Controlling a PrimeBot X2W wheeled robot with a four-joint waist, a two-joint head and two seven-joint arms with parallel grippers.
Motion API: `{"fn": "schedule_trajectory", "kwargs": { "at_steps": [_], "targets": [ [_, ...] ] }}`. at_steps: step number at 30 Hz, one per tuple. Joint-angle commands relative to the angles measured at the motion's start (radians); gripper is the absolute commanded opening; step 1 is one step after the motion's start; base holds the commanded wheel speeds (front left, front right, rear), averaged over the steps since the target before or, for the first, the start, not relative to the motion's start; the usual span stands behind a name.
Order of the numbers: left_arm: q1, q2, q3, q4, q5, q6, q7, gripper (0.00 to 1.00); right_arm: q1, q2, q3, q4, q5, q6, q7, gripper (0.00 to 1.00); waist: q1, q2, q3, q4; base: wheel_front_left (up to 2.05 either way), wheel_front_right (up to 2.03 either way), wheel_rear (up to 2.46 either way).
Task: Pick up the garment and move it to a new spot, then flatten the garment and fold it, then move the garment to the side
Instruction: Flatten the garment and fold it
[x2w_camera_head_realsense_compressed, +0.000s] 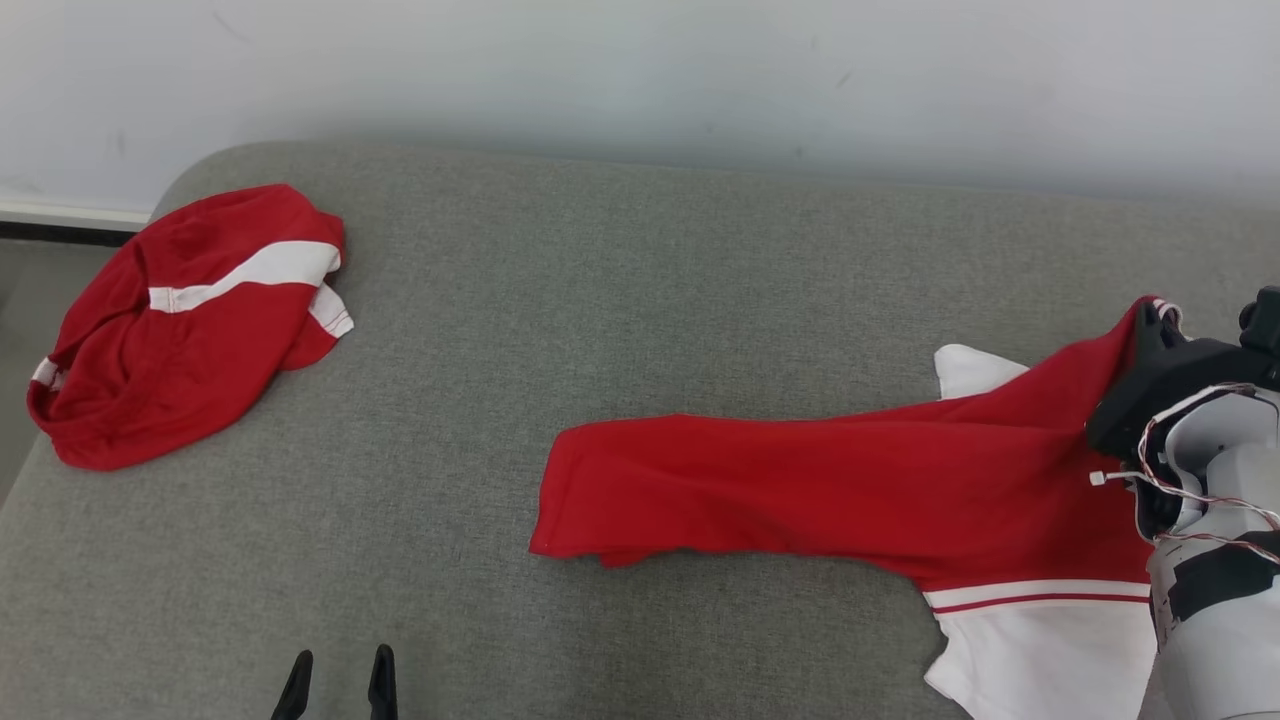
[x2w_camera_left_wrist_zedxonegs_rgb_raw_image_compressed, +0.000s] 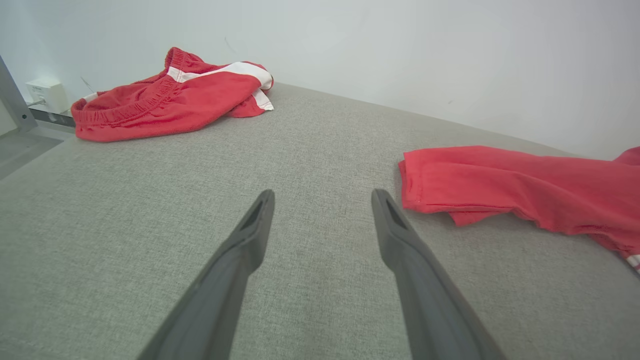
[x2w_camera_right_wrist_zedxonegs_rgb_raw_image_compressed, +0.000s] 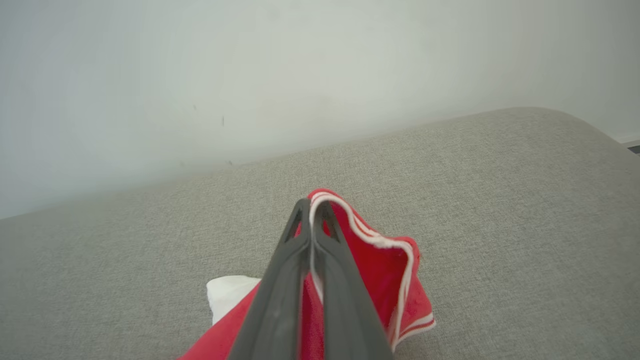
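The garment (x2w_camera_head_realsense_compressed: 850, 490) is a red shirt with white parts and a red-striped white band, stretched across the grey cushioned surface (x2w_camera_head_realsense_compressed: 620, 330) from the middle to the right edge. My right gripper (x2w_camera_head_realsense_compressed: 1150, 325) is shut on its white-trimmed red edge, lifting that end; in the right wrist view the fingers (x2w_camera_right_wrist_zedxonegs_rgb_raw_image_compressed: 280, 285) pinch the trim of the garment (x2w_camera_right_wrist_zedxonegs_rgb_raw_image_compressed: 380, 270). My left gripper (x2w_camera_head_realsense_compressed: 340, 680) stands open at the front, low over bare cushion. In the left wrist view its fingers (x2w_camera_left_wrist_zedxonegs_rgb_raw_image_compressed: 400, 235) point past the garment's (x2w_camera_left_wrist_zedxonegs_rgb_raw_image_compressed: 500, 185) left hem, apart from it.
Red shorts with a white stripe (x2w_camera_head_realsense_compressed: 190, 320) lie crumpled at the far left corner, also the shorts (x2w_camera_left_wrist_zedxonegs_rgb_raw_image_compressed: 170, 100) in the left wrist view. A pale wall (x2w_camera_head_realsense_compressed: 640, 70) runs behind the surface. A white box (x2w_camera_left_wrist_zedxonegs_rgb_raw_image_compressed: 45, 95) sits by the wall at the left.
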Motion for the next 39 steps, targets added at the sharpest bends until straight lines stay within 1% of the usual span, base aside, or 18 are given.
{"fn": "schedule_trajectory", "kwargs": {
  "at_steps": [1,5,9,13,16,17,18,20,24,28,29,32,35,39],
  "targets": [
    [-0.012,0.002,0.001,-0.003,0.005,0.001,-0.003,1.0,-0.007,-0.014,-0.005,0.029,-0.021,-0.003,0.001,1.0,-0.0002,-0.0001,0.02,0.027,0.0,0.0,0.0],
    [-0.003,0.0,0.012,-0.001,0.005,0.001,-0.003,1.0,-0.014,-0.028,0.002,0.094,-0.043,-0.003,-0.004,1.0,-0.0002,-0.0001,0.005,0.022,0.0,0.0,0.0],
    [0.014,-0.004,0.021,-0.002,0.002,0.001,-0.003,1.0,0.0,-0.051,0.01,0.118,-0.072,-0.003,-0.032,1.0,-0.0002,-0.0001,-0.024,-0.003,0.0,0.0,0.0],
    [0.029,-0.007,0.027,0.003,0.003,0.001,-0.003,1.0,0.037,-0.075,0.026,0.111,-0.099,-0.003,-0.08,1.0,-0.0002,-0.0001,-0.062,-0.034,0.0,0.0,0.0],
    [0.042,-0.01,0.034,0.009,0.005,0.001,-0.003,1.0,0.092,-0.073,0.041,0.076,-0.126,-0.003,-0.136,1.0,-0.0002,-0.0001,-0.095,-0.059,0.0,0.0,0.0],
    [0.047,-0.011,0.04,0.01,0.004,0.001,-0.003,1.0,0.116,-0.059,0.047,0.062,-0.128,-0.003,-0.156,1.0,-0.0002,-0.0001,-0.107,-0.068,0.0,0.0,0.0],
    [0.053,-0.011,0.043,0.01,0.003,0.001,-0.003,1.0,0.14,-0.053,0.052,0.041,-0.132,-0.003,-0.182,1.0,-0.0002,-0.0001,-0.116,-0.076,0.0,0.0,0.0],
    [0.064,-0.012,0.058,0.007,-0.002,0.001,-0.003,1.0,0.185,-0.021,0.08,-0.001,-0.107,-0.003,-0.229,1.0,-0.0002,-0.0001,-0.132,-0.097,0.0,0.0,0.0],
    [0.077,-0.015,0.091,0.005,0.0,0.001,-0.003,1.0,0.3,0.022,0.155,-0.129,-0.077,-0.003,-0.277,1.0,-0.0002,-0.0001,-0.158,-0.133,0.0,0.0,0.0],
    [0.085,-0.016,0.117,-0.001,0.012,0.001,-0.003,1.0,0.443,0.043,0.222,-0.312,-0.06,-0.003,-0.289,1.0,-0.0002,-0.0001,-0.183,-0.152,0.0,0.0,0.0],
    [0.085,-0.016,0.117,-0.001,0.012,0.001,-0.003,1.0,0.443,0.043,0.222,-0.312,-0.06,-0.003,-0.289,1.0,-0.0002,-0.0001,-0.183,-0.152,0.0,0.0,0.0],
    [0.09,-0.017,0.13,0.0,0.016,0.001,-0.003,1.0,0.552,0.057,0.264,-0.468,-0.059,-0.003,-0.29,1.0,-0.0002,-0.0001,-0.199,-0.161,0.0,0.0,0.0],
    [0.091,-0.017,0.14,0.004,0.019,0.001,-0.003,1.0,0.649,0.064,0.303,-0.586,-0.075,-0.003,-0.289,1.0,-0.0002,-0.0001,-0.211,-0.17,0.0,0.0,0.0],
    [0.096,-0.018,0.146,0.01,0.02,0.001,-0.003,1.0,0.749,0.08,0.325,-0.665,-0.089,-0.003,-0.289,1.0,-0.0002,-0.0001,-0.223,-0.178,0.0,0.0,0.0]
  ]
}}
